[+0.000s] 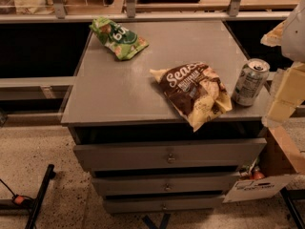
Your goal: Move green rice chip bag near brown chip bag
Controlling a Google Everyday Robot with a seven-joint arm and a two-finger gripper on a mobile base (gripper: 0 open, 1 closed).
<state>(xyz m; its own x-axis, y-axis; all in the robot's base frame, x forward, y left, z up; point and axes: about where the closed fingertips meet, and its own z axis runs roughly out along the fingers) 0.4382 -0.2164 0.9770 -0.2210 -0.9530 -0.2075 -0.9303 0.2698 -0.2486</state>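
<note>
The green rice chip bag (118, 37) lies at the far left corner of the grey cabinet top (119, 89). The brown chip bag (194, 92) lies flat near the front right, its lower corner reaching the front edge. The two bags are well apart. My gripper (282, 101) shows as pale cream parts at the right edge of the view, just right of the cabinet and beside the can. It is apart from both bags and holds nothing that I can see.
A silver drink can (250, 81) stands upright at the right edge of the cabinet top, close to the brown bag. Below are several grey drawers (167, 156). A rail and shelf (143, 15) run behind. A cardboard box (279, 168) stands at the lower right.
</note>
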